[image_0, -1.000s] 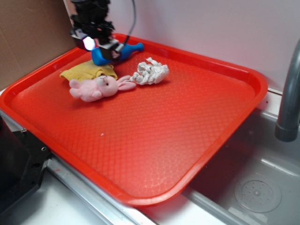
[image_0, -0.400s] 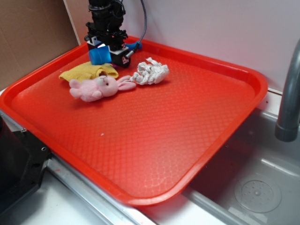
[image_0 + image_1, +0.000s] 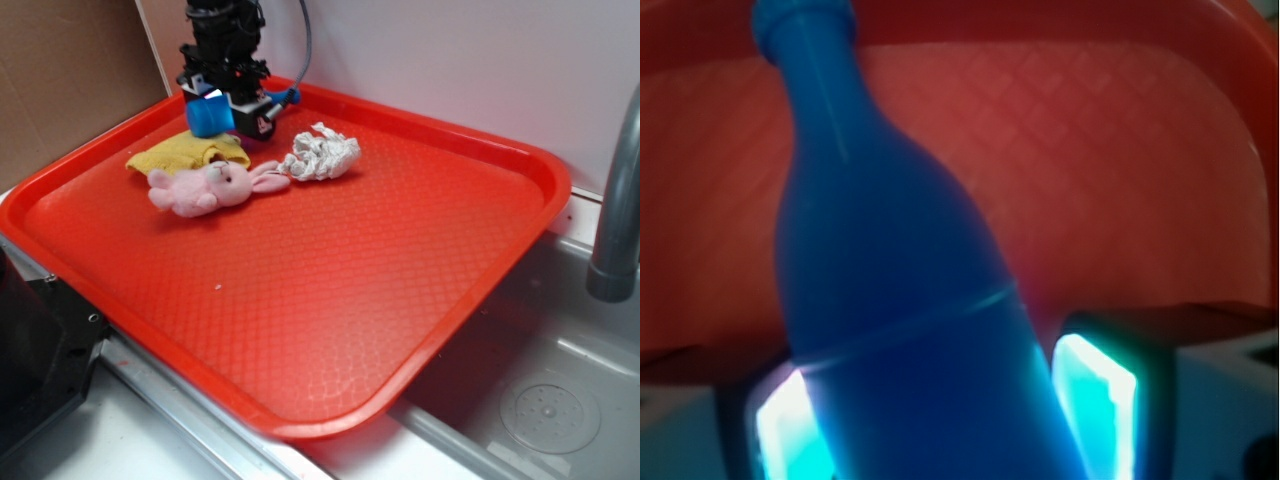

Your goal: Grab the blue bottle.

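In the exterior view much of the blue bottle (image 3: 210, 115) was covered by the black gripper (image 3: 232, 105): only its blunt base showed at the left and its narrow neck poked out at the right, near the far rim of the tray. The arm above was cut off by the top edge. Whether the bottle still touched the tray or hung just clear of it could not be told from this angle; it seemed slightly raised.

The wrist view filled in more. There the blue bottle (image 3: 895, 290) ran up between the two fingers (image 3: 1095, 395), which glowed cyan on either side of its body, and its flared lip reached the top edge. The lower part of the bottle was cut off by the bottom of the picture. The fingers were drawn in against the bottle's sides, so the gripper (image 3: 940, 405) had it clamped.

From left to right, the red tray (image 3: 480, 150) carried a yellow cloth (image 3: 185, 152) just below the gripper, a pink plush bunny (image 3: 212, 187) lying against the cloth's near edge, and a crumpled white wad (image 3: 320, 153) just beside the bunny's ears. Right of the tray lay a grey sink basin (image 3: 560, 370), with a faucet pipe (image 3: 615, 215) cut off at the right edge.
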Available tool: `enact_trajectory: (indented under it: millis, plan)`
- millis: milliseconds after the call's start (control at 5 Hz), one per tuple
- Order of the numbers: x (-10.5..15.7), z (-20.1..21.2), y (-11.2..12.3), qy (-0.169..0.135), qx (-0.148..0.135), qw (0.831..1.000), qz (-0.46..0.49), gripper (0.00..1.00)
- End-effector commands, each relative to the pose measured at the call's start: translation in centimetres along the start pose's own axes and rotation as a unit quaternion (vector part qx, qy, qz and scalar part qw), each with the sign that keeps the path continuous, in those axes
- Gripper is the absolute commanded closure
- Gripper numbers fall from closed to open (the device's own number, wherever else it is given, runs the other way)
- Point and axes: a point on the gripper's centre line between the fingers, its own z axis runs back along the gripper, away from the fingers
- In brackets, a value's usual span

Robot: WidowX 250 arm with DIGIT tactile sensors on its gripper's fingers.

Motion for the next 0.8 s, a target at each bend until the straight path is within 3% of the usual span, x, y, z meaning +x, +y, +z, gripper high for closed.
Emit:
enact_trajectory:
  millis: [0, 600]
  plan:
    - [-3.5, 8.3, -2.4, -0.027, 0.004, 0.997, 0.071, 1.0]
    - [-9.4, 13.1, -8.6, -0.002, -0.048, 0.998, 0.045, 1.0]
